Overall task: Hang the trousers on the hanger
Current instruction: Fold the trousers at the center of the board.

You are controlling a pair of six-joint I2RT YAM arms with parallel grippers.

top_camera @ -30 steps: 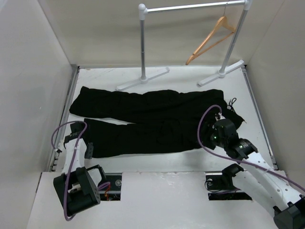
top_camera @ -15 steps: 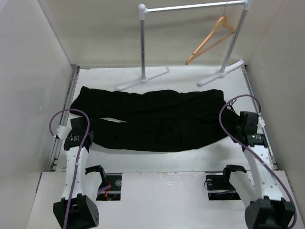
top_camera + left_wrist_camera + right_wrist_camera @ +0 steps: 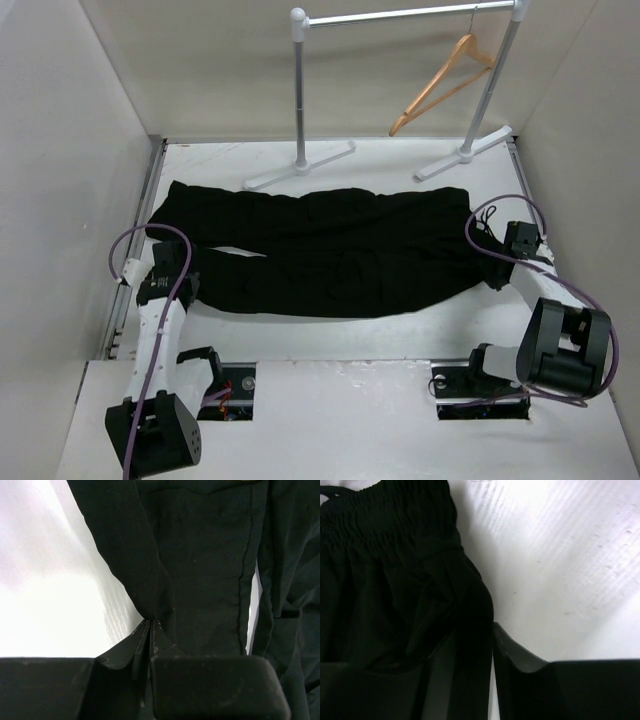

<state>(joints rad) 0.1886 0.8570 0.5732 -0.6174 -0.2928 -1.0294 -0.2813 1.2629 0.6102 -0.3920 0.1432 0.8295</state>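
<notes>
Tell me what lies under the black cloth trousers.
The wrinkly black cloth trousers lie flat on the white table, whose surface shows around them. Whatever is directly beneath the fabric is covered.

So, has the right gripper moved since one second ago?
Yes. The right gripper moved rightward, from over the trousers to their end, nearer the right edge of the table.

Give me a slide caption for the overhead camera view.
Black trousers lie flat, left pincer pinching one end and right pincer closing on the other; wooden hanger hangs on the rail behind.
</notes>
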